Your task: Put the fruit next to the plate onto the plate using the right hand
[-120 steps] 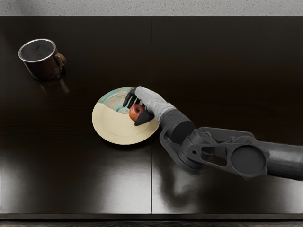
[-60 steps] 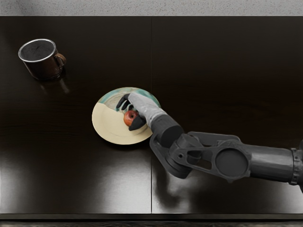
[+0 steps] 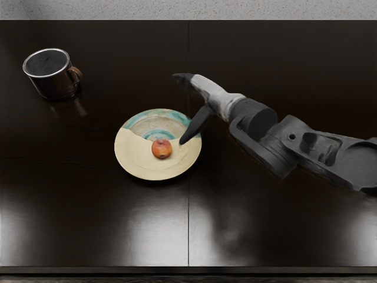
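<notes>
Fruit (image 3: 161,148) lies on the plate (image 3: 132,156), right hand (image 3: 203,95) open and empty beside it.

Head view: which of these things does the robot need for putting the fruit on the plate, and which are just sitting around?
Part of the job:
fruit, now lying on the plate
right hand, open, holding nothing

Just lying about:
metal mug, far left on the table
</notes>
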Robot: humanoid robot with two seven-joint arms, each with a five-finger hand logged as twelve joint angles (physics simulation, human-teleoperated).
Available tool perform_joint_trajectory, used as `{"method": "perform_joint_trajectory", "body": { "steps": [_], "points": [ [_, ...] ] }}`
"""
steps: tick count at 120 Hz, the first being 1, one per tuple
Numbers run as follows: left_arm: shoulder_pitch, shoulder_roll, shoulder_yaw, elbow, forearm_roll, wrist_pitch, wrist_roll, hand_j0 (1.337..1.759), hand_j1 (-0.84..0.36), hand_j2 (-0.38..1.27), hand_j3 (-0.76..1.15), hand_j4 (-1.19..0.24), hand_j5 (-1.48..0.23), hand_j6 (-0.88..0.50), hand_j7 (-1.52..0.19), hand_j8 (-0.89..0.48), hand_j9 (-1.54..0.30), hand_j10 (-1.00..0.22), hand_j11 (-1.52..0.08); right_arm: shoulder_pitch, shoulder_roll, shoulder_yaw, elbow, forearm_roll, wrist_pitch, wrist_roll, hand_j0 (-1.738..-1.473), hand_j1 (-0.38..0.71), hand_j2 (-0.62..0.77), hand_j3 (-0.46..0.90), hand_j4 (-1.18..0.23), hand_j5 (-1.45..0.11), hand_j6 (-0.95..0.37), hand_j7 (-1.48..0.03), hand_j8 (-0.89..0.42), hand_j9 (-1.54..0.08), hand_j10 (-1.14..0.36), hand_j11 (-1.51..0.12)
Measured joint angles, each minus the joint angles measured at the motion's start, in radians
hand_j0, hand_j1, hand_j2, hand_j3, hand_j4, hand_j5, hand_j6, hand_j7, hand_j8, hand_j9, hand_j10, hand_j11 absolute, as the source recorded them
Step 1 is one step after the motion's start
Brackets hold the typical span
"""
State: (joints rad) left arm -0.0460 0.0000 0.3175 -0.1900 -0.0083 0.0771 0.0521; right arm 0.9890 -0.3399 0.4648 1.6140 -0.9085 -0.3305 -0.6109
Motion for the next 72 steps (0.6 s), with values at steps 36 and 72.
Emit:
{"method": "perform_joint_trajectory", "body": {
  "steps": [36,72],
  "points": [
    [0.046,0.0,0.001,0.004,-0.002,-0.001,0.0,1.658,0.07,0.05,0.0,-0.23,-0.3,-0.23,-0.3,-0.23,-0.3,-0.23,-0.3,-0.038,-0.296,0.238,-0.18,0.547,0.747,0.0,-1.658,-0.29,-0.01,0.0,-0.05,-0.07,-0.05,-0.07,-0.05,-0.07,-0.05,-0.07],
    [0.066,0.0,0.0,0.0,-0.002,-0.002,0.0,1.658,0.07,0.05,0.0,-0.23,-0.3,-0.23,-0.3,-0.23,-0.3,-0.23,-0.3,-0.122,-0.491,0.253,-0.268,0.708,0.931,0.043,-1.658,-0.3,-0.01,0.0,-0.04,-0.06,-0.04,-0.06,-0.04,-0.06,-0.04,-0.06]
  ]
}}
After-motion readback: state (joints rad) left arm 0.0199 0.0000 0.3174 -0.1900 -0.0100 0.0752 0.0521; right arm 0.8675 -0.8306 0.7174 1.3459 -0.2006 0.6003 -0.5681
